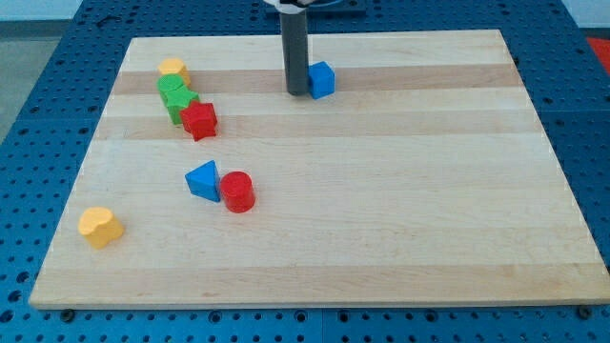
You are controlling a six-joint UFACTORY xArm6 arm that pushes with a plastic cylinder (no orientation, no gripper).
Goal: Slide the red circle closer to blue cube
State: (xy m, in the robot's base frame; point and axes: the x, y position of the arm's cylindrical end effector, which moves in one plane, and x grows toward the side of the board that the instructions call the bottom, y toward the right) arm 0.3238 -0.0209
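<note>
The red circle [237, 191] lies left of the board's middle, touching a blue triangle [203, 180] on its left. The blue cube [322, 79] sits near the view's top, right of centre. My tip [296, 92] rests on the board just left of the blue cube, touching or nearly touching it. The tip is far above and to the right of the red circle.
A yellow block [173, 69], two green blocks [176, 98] and a red star [200, 121] cluster at the upper left. A yellow heart-like block [100, 227] lies at the lower left. The wooden board [400, 219] sits on a blue perforated table.
</note>
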